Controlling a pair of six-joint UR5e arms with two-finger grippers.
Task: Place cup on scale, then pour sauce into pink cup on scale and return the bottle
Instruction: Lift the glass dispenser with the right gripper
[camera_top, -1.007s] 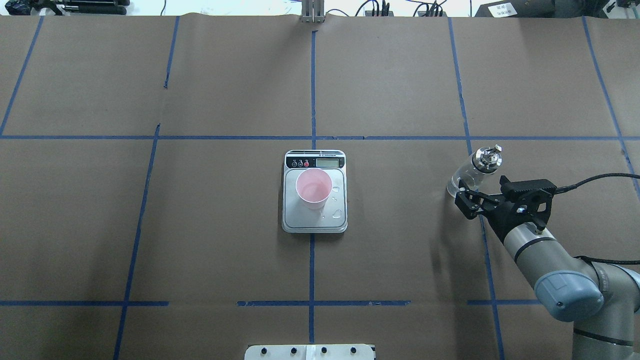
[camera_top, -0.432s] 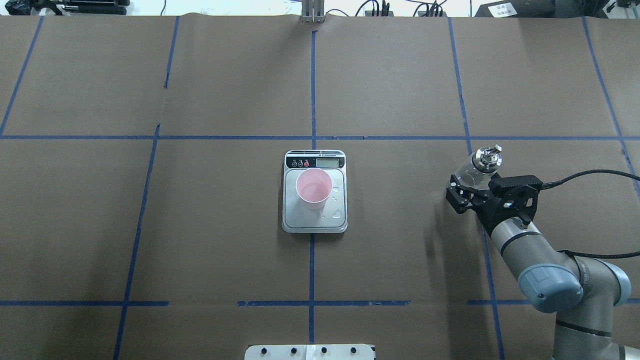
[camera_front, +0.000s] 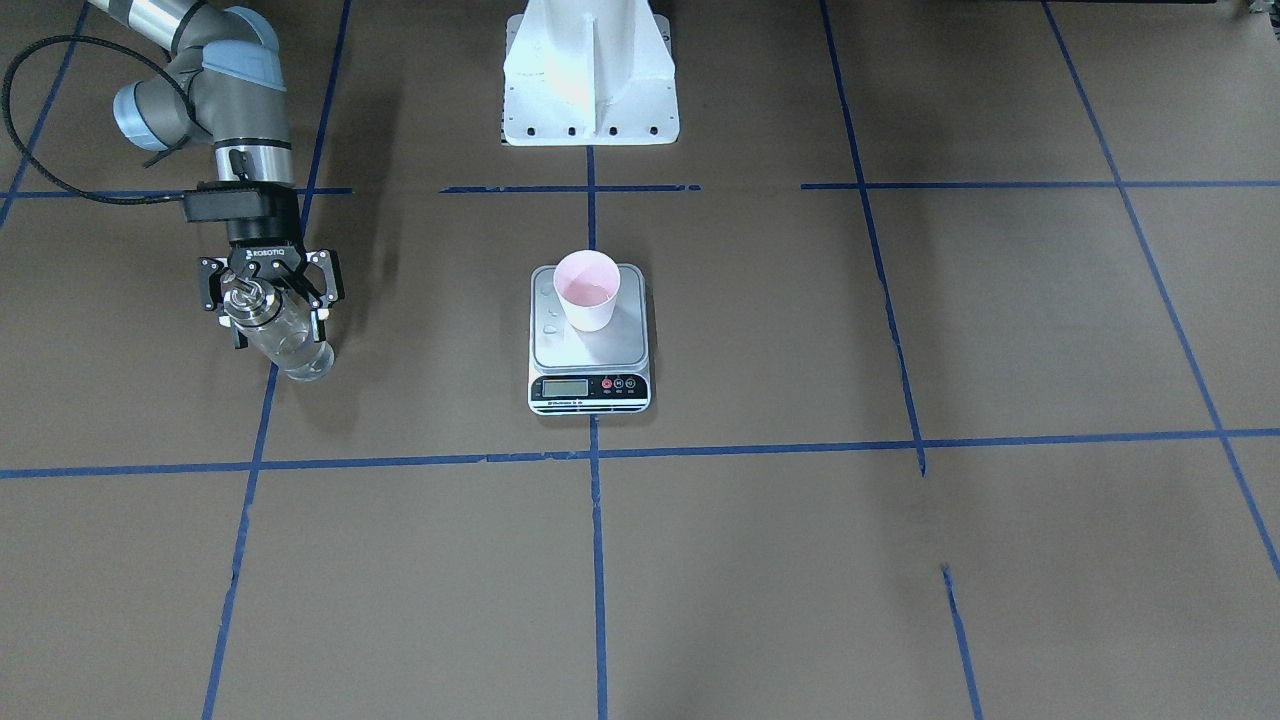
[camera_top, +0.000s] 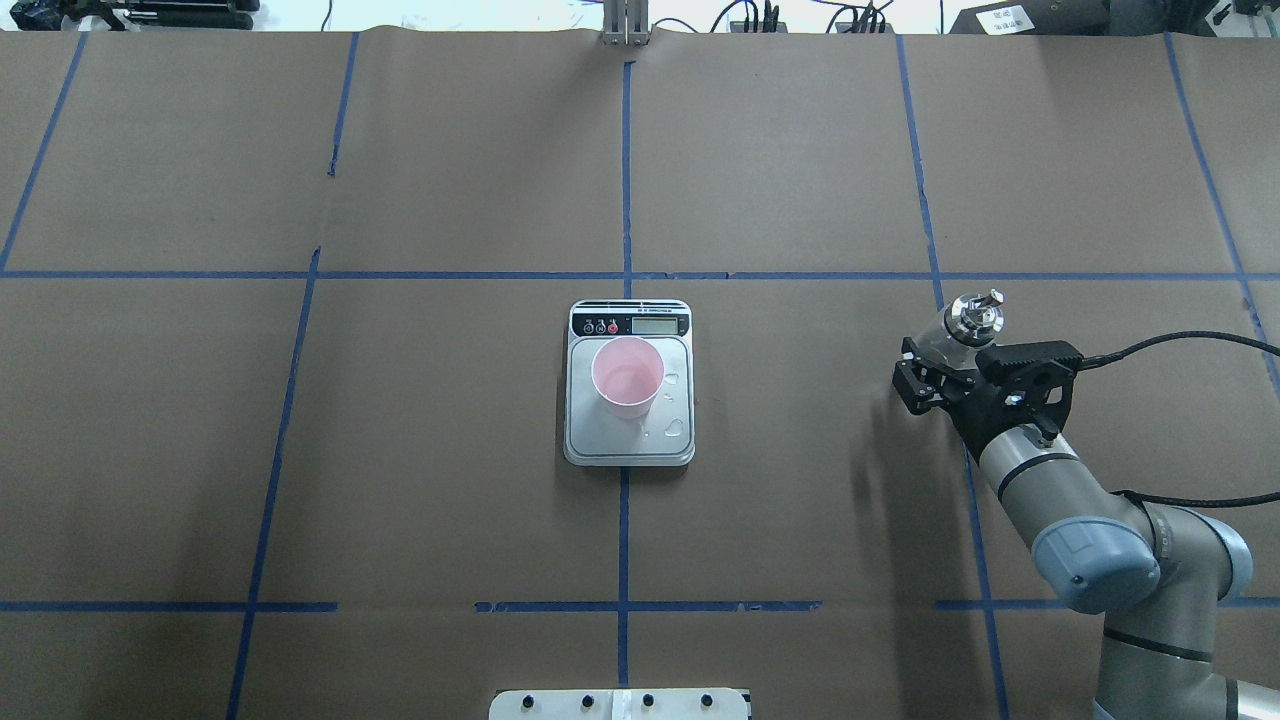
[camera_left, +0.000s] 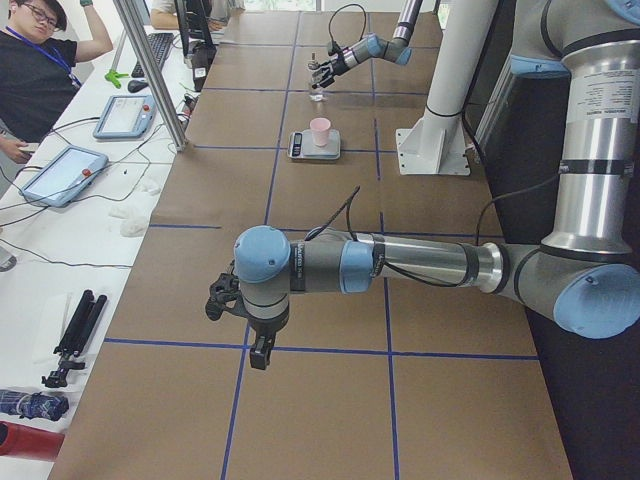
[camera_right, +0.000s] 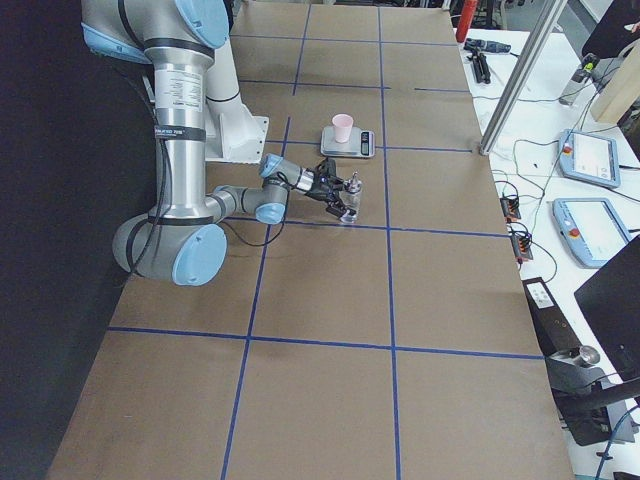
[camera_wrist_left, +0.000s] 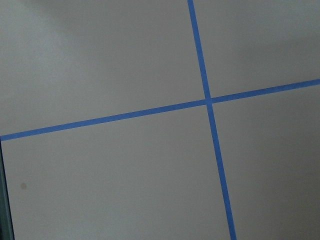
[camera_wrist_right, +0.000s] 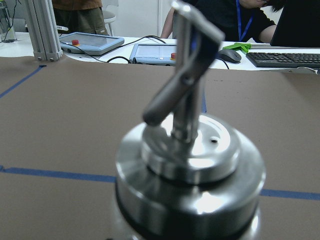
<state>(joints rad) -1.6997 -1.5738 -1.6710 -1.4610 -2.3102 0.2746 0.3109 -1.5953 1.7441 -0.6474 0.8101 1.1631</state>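
Advancing over the last second, the right gripper (camera_top: 915, 377) now straddles the bottle (camera_top: 968, 320), jaws open, not clamped. The bottle stands on the table (camera_top: 800, 500), well apart from the scale (camera_top: 630, 445), where the cup (camera_top: 627, 377) sits holding liquid. Judgement: a fresh grasp is pending.

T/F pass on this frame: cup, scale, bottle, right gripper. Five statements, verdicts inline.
The cup stands on the scale. True.
The bottle lies on its side. False: it stands upright on the table.
The right gripper hovers over the cup. False: it is at the bottle, well away from the scale.
Droplets lie on the scale's platform. True.
The scale's display is on the robot's side. False: it is on the far edge.
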